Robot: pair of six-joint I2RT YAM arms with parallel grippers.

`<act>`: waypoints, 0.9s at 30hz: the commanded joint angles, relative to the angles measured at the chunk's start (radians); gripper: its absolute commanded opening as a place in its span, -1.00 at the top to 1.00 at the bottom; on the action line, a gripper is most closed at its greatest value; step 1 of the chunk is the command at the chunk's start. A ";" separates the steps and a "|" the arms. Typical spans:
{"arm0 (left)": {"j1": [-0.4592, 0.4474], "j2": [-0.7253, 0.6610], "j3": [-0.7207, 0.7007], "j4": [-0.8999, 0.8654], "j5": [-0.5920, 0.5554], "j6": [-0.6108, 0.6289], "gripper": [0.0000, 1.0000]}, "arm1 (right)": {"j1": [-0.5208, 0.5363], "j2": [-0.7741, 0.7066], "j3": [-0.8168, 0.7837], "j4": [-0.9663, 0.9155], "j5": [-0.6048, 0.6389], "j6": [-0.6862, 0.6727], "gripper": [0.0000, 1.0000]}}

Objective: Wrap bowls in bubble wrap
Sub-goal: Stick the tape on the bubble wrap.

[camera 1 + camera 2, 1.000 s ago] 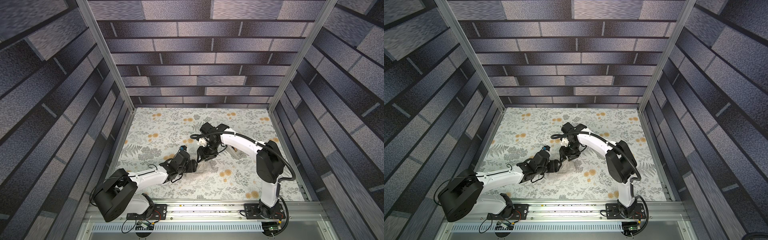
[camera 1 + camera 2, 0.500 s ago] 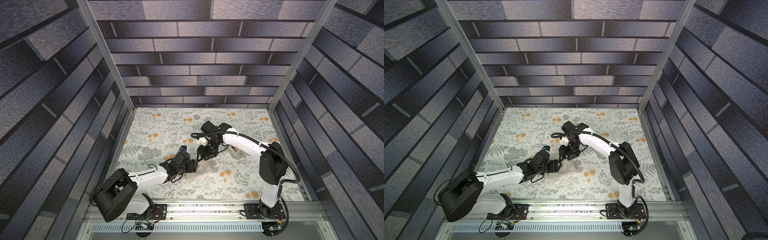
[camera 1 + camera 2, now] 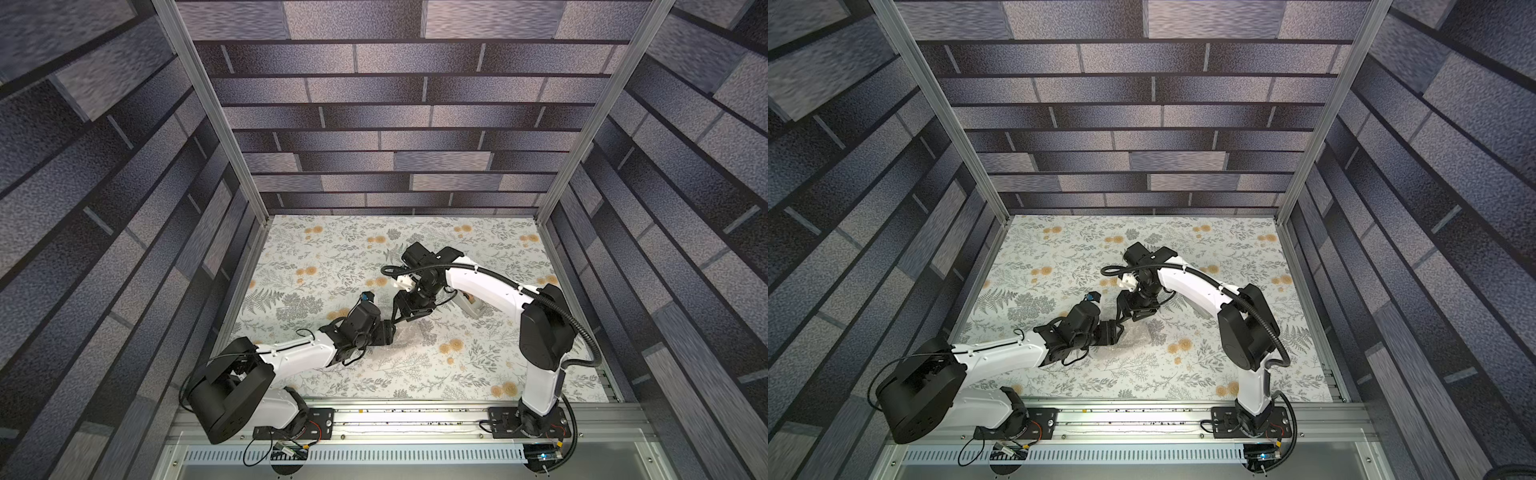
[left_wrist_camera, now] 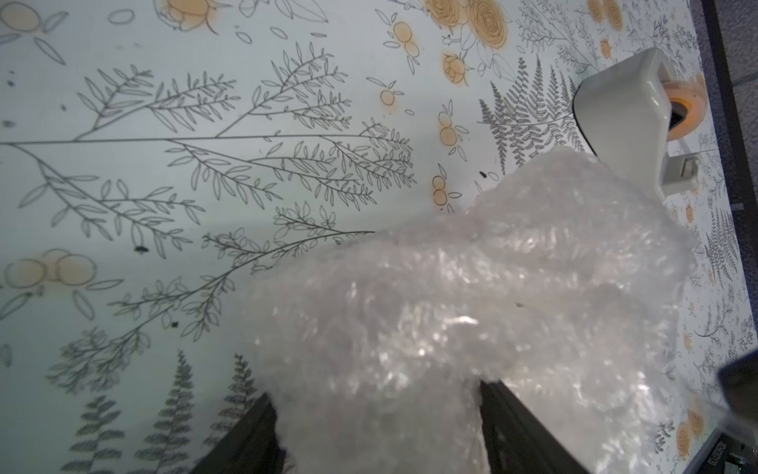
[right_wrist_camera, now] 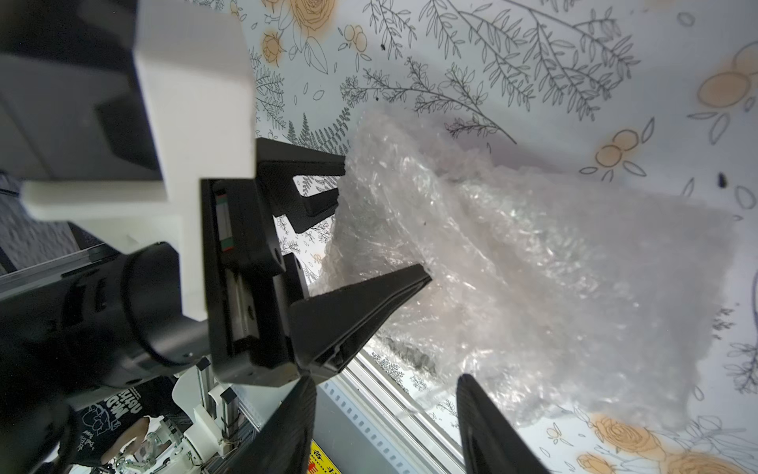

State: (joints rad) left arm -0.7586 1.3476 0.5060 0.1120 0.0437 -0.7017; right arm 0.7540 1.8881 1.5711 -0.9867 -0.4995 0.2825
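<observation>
In both top views, the crumpled bubble wrap [image 3: 409, 336] [image 3: 1133, 336] is seen lying on the floral tablecloth [image 3: 332, 257] near the middle of the table, with the left gripper [image 3: 390, 331] [image 3: 1115, 332] set against its edge and the right gripper [image 3: 397, 316] [image 3: 1123, 309] held just above and beside it. A grey tape dispenser [image 3: 471, 305] is partly hidden under the right arm. In the left wrist view, the bubble wrap [image 4: 471, 287] is shown bunched between the left gripper's [image 4: 375, 390] two fingers, which stand wide apart. The tape dispenser [image 4: 627, 111] is seen beyond it, with an orange roll of tape [image 4: 685, 106] seated in it. In the right wrist view, the left gripper [image 5: 383, 232] is seen with its fingers apart around one end of the bubble wrap [image 5: 553, 266], while the right gripper's [image 5: 385, 377] jaws are spread apart with nothing held between them. The bowl cannot be made out in any view, so what the bundle contains cannot be told.
</observation>
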 commanded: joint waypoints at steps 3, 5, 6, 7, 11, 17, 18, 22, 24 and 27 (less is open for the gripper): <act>-0.008 0.011 0.020 -0.037 -0.008 0.032 -0.47 | 0.002 0.040 -0.029 0.032 -0.007 0.022 -0.13; -0.008 0.010 0.020 -0.040 -0.008 0.033 -0.47 | 0.002 0.046 -0.032 0.047 -0.009 0.032 -0.13; -0.008 0.008 0.020 -0.042 -0.007 0.033 -0.47 | 0.002 0.050 -0.033 0.056 -0.012 0.036 -0.12; -0.008 0.008 0.021 -0.042 -0.008 0.033 -0.47 | 0.002 0.052 -0.033 0.061 -0.014 0.040 -0.12; -0.008 0.005 0.020 -0.044 -0.008 0.034 -0.47 | 0.004 0.070 -0.035 0.084 -0.018 0.051 -0.12; -0.008 0.010 0.023 -0.045 -0.008 0.036 -0.47 | 0.004 0.077 -0.047 0.151 -0.047 0.104 -0.05; -0.008 0.010 0.023 -0.045 -0.007 0.038 -0.47 | 0.004 0.074 -0.049 0.156 -0.044 0.109 0.03; -0.007 0.010 0.026 -0.049 -0.007 0.040 -0.47 | 0.004 0.072 -0.046 0.135 -0.010 0.104 0.53; -0.006 0.009 0.028 -0.051 -0.007 0.042 -0.47 | 0.005 0.076 -0.045 0.122 -0.003 0.097 0.77; -0.005 0.010 0.028 -0.050 -0.007 0.042 -0.47 | 0.004 0.085 -0.052 0.116 0.000 0.091 0.84</act>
State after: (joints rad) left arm -0.7589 1.3476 0.5137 0.0929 0.0261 -0.6868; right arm 0.7547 1.9526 1.5284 -0.8654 -0.5144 0.3790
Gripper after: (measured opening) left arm 0.735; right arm 0.085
